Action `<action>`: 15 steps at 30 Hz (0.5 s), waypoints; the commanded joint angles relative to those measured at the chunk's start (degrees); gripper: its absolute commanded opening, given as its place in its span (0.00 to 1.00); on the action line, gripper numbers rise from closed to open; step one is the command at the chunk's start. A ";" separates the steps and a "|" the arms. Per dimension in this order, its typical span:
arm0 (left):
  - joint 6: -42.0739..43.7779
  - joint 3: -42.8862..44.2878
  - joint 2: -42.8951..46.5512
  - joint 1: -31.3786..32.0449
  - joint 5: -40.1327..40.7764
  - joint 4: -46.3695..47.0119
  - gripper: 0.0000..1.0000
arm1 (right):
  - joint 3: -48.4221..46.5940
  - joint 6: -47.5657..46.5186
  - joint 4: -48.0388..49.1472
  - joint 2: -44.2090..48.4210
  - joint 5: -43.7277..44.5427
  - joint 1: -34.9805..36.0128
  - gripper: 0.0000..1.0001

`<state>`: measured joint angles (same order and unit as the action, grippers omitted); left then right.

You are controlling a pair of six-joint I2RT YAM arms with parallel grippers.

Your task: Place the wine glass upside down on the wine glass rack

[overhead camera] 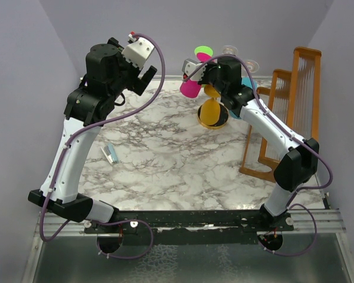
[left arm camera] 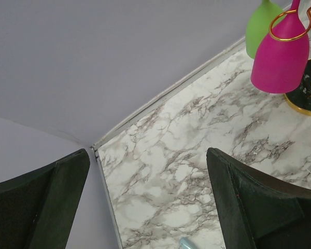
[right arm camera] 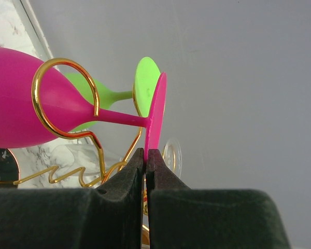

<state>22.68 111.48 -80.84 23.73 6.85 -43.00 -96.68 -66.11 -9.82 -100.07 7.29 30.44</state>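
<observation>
The pink wine glass [overhead camera: 190, 88] hangs upside down with its stem inside a gold ring [right arm camera: 67, 98] of the wine glass rack, whose black gold-rimmed base [left arm camera: 308, 93] stands at the table's back. My right gripper [right arm camera: 145, 154] is shut on the edge of the glass's pink foot [right arm camera: 156, 114], up by the rack top [overhead camera: 202, 66]. The glass also shows in the left wrist view [left arm camera: 280, 57], bowl down. My left gripper [left arm camera: 150, 207] is open and empty, raised over the back left of the table [overhead camera: 143, 79], well apart from the rack.
A green glass [right arm camera: 145, 85], an orange glass [overhead camera: 212, 111], a blue one and clear ones [overhead camera: 230, 50] hang on the same rack. A brown wooden slatted frame [overhead camera: 283, 118] stands at the right. A small pale blue object [overhead camera: 110, 154] lies at the left.
</observation>
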 commanded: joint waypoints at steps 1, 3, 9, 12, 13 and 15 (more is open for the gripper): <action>0.11 0.66 1.22 -0.17 -1.31 0.11 0.99 | -0.42 -2.21 -2.13 2.39 -0.35 0.41 0.01; 0.12 0.80 1.13 -0.17 -1.36 0.09 0.99 | -0.56 -2.36 -2.80 2.47 -0.49 0.41 0.01; 0.00 1.09 0.67 -0.13 -1.62 0.11 0.99 | -1.20 -2.18 -5.11 2.85 -1.28 0.41 0.01; -0.06 1.14 0.53 -0.17 -1.74 0.11 0.99 | -1.51 -2.12 -6.21 2.94 -1.84 0.41 0.01; -0.06 1.19 0.47 -0.17 -1.75 0.11 0.99 | -1.68 -1.98 -6.64 2.99 -2.06 0.41 0.01; -0.06 1.19 0.36 -0.17 -1.73 0.11 0.99 | -2.12 -1.49 -7.59 3.06 -2.66 0.39 0.01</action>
<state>22.68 111.50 -80.84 23.73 6.52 -43.00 -96.73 -66.98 -14.76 -99.63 6.68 30.44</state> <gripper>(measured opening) 0.985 0.019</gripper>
